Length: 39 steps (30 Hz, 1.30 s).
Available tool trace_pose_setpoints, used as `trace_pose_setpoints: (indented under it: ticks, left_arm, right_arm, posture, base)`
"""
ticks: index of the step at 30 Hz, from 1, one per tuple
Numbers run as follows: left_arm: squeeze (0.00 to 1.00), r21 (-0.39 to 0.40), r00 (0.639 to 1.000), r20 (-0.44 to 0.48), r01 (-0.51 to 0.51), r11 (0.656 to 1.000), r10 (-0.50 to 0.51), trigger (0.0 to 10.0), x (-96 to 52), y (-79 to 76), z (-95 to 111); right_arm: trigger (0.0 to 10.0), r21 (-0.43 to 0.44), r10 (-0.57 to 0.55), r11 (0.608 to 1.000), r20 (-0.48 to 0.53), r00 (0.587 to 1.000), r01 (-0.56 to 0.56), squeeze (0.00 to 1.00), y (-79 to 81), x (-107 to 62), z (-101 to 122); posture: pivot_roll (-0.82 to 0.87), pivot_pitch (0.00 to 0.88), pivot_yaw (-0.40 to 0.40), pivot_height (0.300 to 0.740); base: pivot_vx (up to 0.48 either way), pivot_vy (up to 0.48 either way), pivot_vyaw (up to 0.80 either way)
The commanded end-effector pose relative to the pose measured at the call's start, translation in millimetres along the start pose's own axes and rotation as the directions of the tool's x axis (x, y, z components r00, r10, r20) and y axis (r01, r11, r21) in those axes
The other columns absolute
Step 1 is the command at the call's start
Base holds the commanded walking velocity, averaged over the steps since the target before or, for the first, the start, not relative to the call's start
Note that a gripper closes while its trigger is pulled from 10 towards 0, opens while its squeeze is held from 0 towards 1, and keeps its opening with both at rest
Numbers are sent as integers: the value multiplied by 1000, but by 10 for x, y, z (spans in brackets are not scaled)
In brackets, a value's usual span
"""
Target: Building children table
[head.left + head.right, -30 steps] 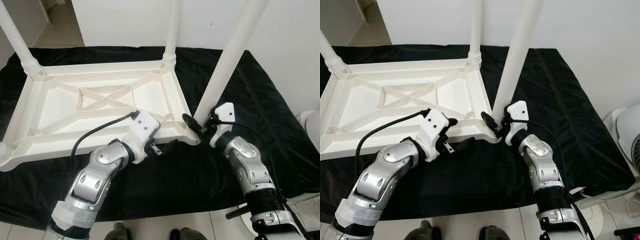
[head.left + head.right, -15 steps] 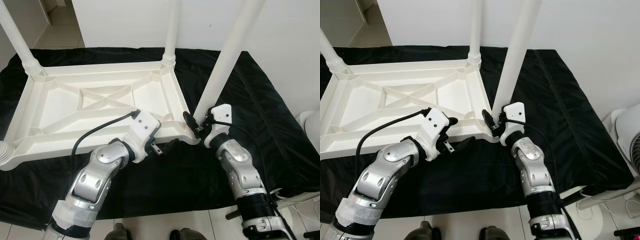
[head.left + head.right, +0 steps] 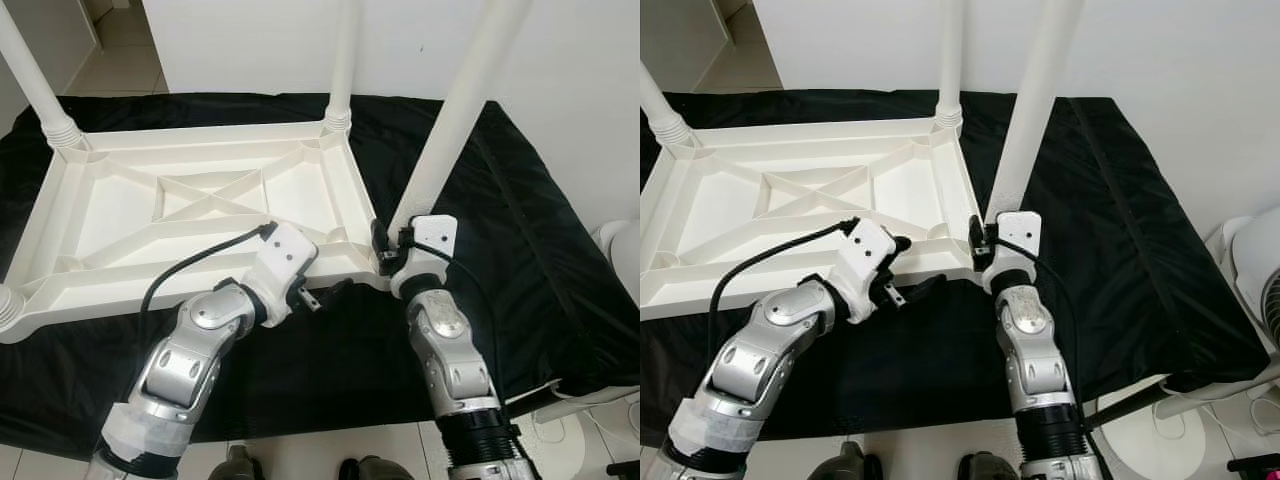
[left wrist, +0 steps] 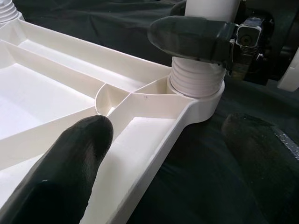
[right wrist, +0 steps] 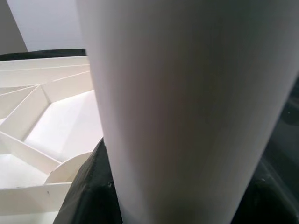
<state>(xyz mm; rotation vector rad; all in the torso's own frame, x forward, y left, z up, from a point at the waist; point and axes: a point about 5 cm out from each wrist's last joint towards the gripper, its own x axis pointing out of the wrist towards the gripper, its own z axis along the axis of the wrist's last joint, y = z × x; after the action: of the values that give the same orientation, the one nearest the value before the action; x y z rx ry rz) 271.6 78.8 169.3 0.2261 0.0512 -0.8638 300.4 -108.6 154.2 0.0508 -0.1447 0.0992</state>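
A white plastic table top [image 3: 190, 215] lies upside down on a black, slightly shiny cloth [image 3: 520, 240], its underside moulded into ribs and a crossed brace. Round, smooth white legs stand up from its corners; the near right leg [image 3: 455, 110] is a thick tapered tube that sits in a ribbed, threaded collar [image 4: 196, 84] at the corner socket.

The right gripper [image 3: 383, 243] is closed around the base of this leg, just above the collar: one black finger [image 4: 187, 37] wraps the front of the tube, and in the right wrist view the leg [image 5: 187, 112] sits tight against the camera.

The left gripper [image 3: 335, 290] rests at the near rim of the table top, just left of that corner. Its fingers are spread open, holding nothing; one rounded black finger [image 4: 60, 172] lies over the white rim, the other [image 4: 261, 154] lies out over the cloth
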Motion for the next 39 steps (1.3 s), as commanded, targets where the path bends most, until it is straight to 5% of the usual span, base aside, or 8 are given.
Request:
trace_pose_setpoints:
  ticks: [1, 5, 6, 18, 21, 33, 36, 39]
  left_arm:
    - [0, -6, 998, -5, -55, 998, 55, 10000, -16, 12, -3]
    - [0, -5, 999, -6, -42, 999, 42, 10000, -20, -12, -4]
    - [0, -2, 999, -7, -37, 999, 37, 10000, -17, -21, -4]
    - [0, 42, 999, -3, -38, 998, 39, 10000, -20, -35, 1]
    - [0, 51, 999, -14, -30, 998, 30, 10000, -29, -40, -14]
    - [0, 20, 1000, -28, 2, 1000, -1, 10000, 22, -148, -75]
    - [0, -4, 998, -67, 23, 1000, -23, 10000, 28, -178, -112]
    - [0, -5, 997, -73, 28, 1000, -28, 10000, 22, -165, -106]
  right_arm:
    - [10000, 65, -16, 998, -62, 998, 20, 0, 27, -44, -105]
    - [10000, 71, -12, 997, -54, 998, 15, 0, 25, -47, -82]
    - [10000, 70, 0, 998, -48, 999, 3, 1000, 10, -50, -73]
    - [10000, 21, 184, 983, 0, 983, -183, 1000, -132, -72, 28]
    - [10000, -8, 265, 964, -7, 964, -265, 0, -195, -76, 18]
    - [10000, -81, 454, 887, -40, 890, -455, 0, -372, 53, -25]
    - [0, -87, 474, 873, -75, 877, -480, 0, -382, 94, -93]
    - [0, -77, 494, 862, -95, 864, -501, 0, -377, 90, -137]
  posture:
    - [-33, 84, 7, 740]
    - [-35, 84, 9, 740]
    - [-35, 84, 9, 740]
    - [-30, 71, 5, 740]
    - [-26, 67, 5, 740]
    - [-29, 41, 6, 740]
    - [-20, 41, 1, 740]
    - [-17, 42, -5, 740]
  base:
    - [0, 0, 0]
    - [0, 0, 0]
    - [0, 0, 0]
    - [0, 0, 0]
    - [0, 0, 0]
    - [0, 0, 0]
    - [0, 0, 0]
    - [0, 0, 0]
